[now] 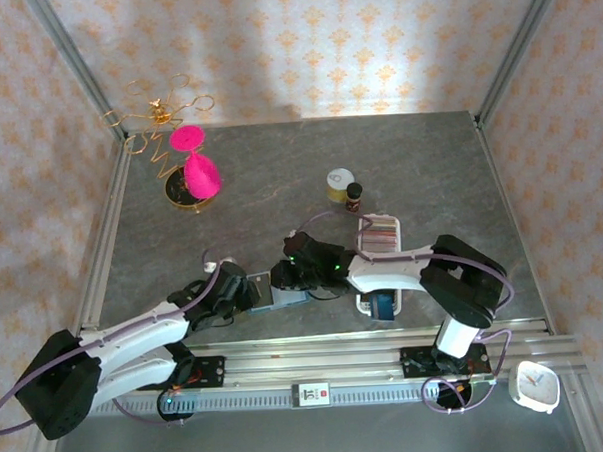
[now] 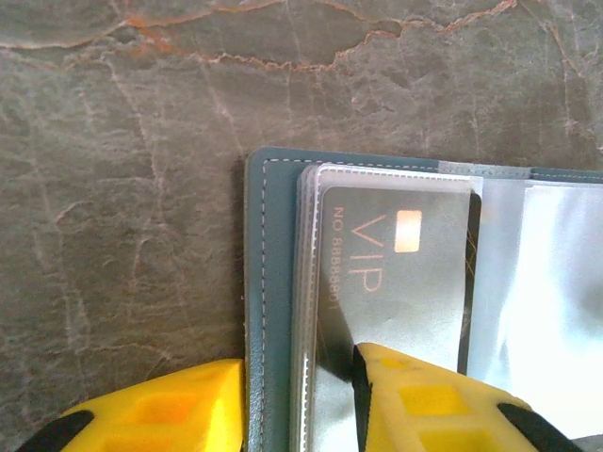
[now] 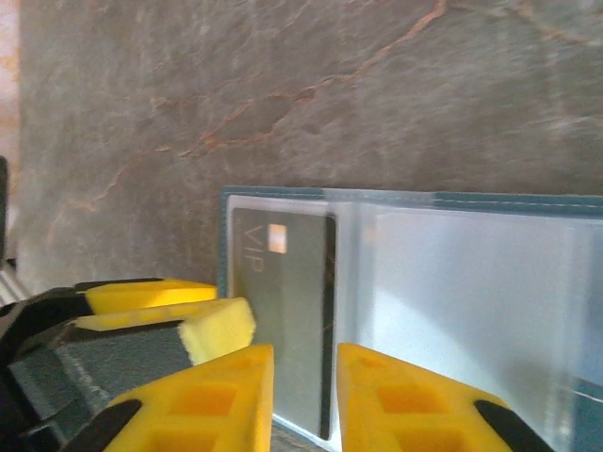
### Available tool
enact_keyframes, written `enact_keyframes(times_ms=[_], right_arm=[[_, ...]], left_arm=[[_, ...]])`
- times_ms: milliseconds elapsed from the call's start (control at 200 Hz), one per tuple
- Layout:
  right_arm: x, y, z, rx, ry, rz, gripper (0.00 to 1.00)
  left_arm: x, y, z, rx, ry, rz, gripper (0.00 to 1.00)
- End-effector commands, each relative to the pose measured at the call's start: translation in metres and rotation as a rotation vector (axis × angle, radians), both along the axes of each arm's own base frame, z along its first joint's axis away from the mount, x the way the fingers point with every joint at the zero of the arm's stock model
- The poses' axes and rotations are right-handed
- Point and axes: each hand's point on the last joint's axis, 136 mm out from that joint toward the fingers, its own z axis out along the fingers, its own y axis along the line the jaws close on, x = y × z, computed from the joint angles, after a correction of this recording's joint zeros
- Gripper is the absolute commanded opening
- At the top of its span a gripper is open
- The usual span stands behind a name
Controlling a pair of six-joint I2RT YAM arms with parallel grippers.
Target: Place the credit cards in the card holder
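Note:
The teal card holder [image 1: 288, 296] lies open on the grey table, its clear sleeves [image 3: 452, 282] facing up. A grey VIP card [image 2: 396, 282] sits in the leftmost sleeve, and in the right wrist view this card [image 3: 283, 301] stands out a little at its right edge. My left gripper [image 2: 300, 363] is closing on the holder's left edge [image 2: 273, 282], one finger outside on the table and one on the sleeve. My right gripper [image 3: 303, 353] stands slightly open astride the card's right edge. More credit cards [image 1: 379, 230], one of them blue [image 1: 385, 304], lie in the white tray.
The long white slotted tray [image 1: 364, 305] lies right of the holder, under my right arm. Behind it stand a yellow-lidded jar [image 1: 340, 182] and a small dark bottle [image 1: 354, 194]. A pink hourglass [image 1: 199, 170] and a gold wire ornament [image 1: 156, 112] stand at the back left.

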Motion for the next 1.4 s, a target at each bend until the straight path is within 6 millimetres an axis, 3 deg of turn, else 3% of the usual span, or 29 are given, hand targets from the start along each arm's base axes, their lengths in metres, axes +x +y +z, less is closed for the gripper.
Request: enact_keyframes(times_ms=[0, 335, 836, 1041, 1391], right_arm=[[0.006, -0.026, -0.007, -0.106, -0.029, -0.079, 0.27], [0.003, -0.044, -0.023, -0.141, 0.002, -0.127, 0.34], [-0.003, -0.061, -0.027, -0.176, 0.005, -0.143, 0.37], [-0.006, -0.060, -0.028, -0.166, 0.013, -0.132, 0.36], [-0.012, -0.041, -0.028, -0.093, 0.042, -0.089, 0.29]], left_arm=[[0.011, 0.001, -0.001, 0.038, -0.026, -0.018, 0.32], [0.008, 0.003, -0.005, 0.044, -0.022, -0.027, 0.31], [0.007, 0.004, -0.006, 0.050, -0.017, -0.027, 0.31], [0.006, 0.004, -0.007, 0.049, -0.016, -0.027, 0.31], [0.006, 0.004, -0.007, 0.049, -0.016, -0.027, 0.31]])
